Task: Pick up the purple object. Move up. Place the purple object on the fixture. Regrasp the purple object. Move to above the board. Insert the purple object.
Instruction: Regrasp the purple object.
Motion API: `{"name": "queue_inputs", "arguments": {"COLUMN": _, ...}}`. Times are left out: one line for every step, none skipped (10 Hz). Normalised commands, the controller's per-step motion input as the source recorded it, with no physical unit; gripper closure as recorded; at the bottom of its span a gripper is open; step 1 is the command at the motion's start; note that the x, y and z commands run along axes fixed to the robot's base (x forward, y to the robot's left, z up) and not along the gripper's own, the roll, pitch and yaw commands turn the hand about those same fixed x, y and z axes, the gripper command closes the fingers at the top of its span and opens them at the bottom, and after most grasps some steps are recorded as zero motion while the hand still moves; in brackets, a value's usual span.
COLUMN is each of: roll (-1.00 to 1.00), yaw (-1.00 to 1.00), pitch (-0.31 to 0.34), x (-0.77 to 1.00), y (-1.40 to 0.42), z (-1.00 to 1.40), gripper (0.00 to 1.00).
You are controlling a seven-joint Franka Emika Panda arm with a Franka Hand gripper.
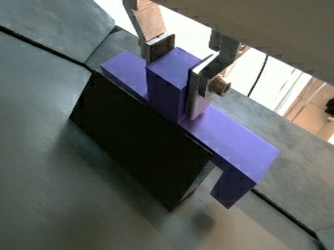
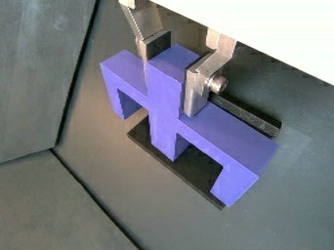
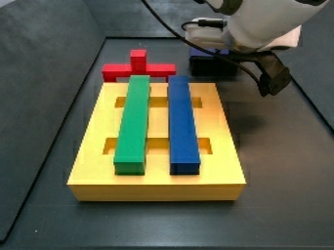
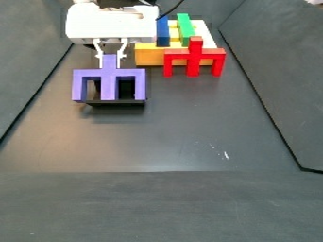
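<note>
Rigid, light-looking purple object on the fixture is gripped by its central stub in the gripper jaws.

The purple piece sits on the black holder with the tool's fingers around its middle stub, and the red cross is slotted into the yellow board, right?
Not quite: the red cross lies on the floor beside the yellow board, as a side view shows. The tool does straddle the purple piece's stub on the black holder.
</note>
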Motion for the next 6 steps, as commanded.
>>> {"name": "queue_inputs", "arguments": {"roll": 0.00, "yaw": 0.00, "pitch": 0.000, "x": 0.00, "y": 0.00, "z": 0.00, "gripper": 1.00}}
{"name": "queue_inputs", "arguments": {"roll": 0.00, "yaw": 0.00, "pitch": 0.000, "x": 0.00, "y": 0.00, "z": 0.00, "gripper": 1.00}}
{"name": "queue_inputs", "arguments": {"roll": 0.00, "yaw": 0.00, "pitch": 0.000, "x": 0.00, "y": 0.00, "z": 0.00, "gripper": 1.00}}
{"name": "queue_inputs", "arguments": {"roll": 0.00, "yaw": 0.00, "pitch": 0.000, "x": 0.00, "y": 0.00, "z": 0.00, "gripper": 1.00}}
{"name": "queue_inputs", "arguments": {"roll": 0.00, "yaw": 0.00, "pitch": 0.000, "x": 0.00, "y": 0.00, "z": 0.00, "gripper": 1.00}}
{"name": "queue_inputs", "arguments": {"roll": 0.00, "yaw": 0.00, "pitch": 0.000, "x": 0.00, "y": 0.00, "z": 0.00, "gripper": 1.00}}
